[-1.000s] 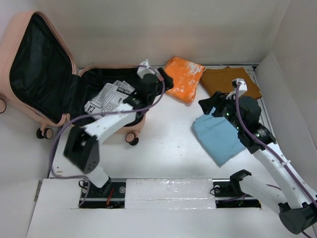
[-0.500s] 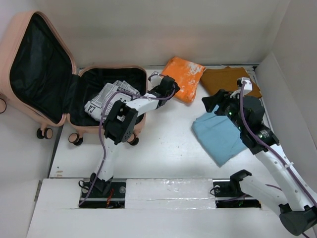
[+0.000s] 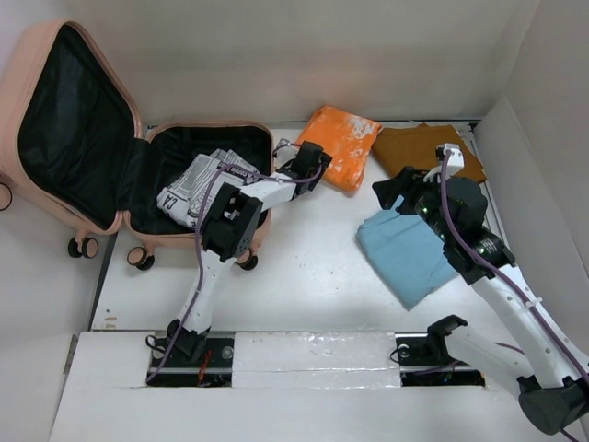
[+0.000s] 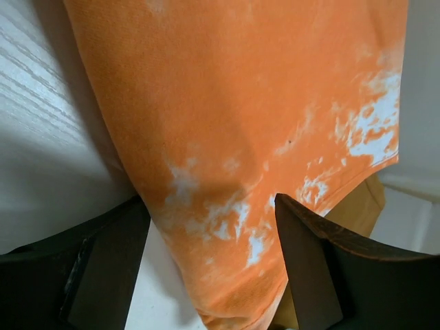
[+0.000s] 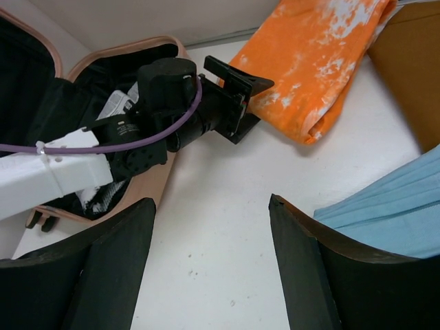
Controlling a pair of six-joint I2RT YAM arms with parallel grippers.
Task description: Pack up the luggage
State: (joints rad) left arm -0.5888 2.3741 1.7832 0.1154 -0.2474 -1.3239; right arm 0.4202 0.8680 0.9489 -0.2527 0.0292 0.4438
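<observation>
With the luggage (image 3: 69, 110) gaping at the bench's (image 3: 304, 276) far left corner, the left end effector (image 4: 206, 265), jaws apart astride the orange garment's (image 4: 227, 103) near edge, should sink and pinch every folded layer; the right end effector (image 5: 210, 268) hovers spread, empty.

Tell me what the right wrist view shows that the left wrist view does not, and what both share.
Only the right wrist view: the open luggage with a printed bundle inside, the left arm and the blue cloth. Only the left wrist view: its own jaws up close, open, the orange cloth between them. Both: the orange cloth, the brown cloth and the white table.
</observation>
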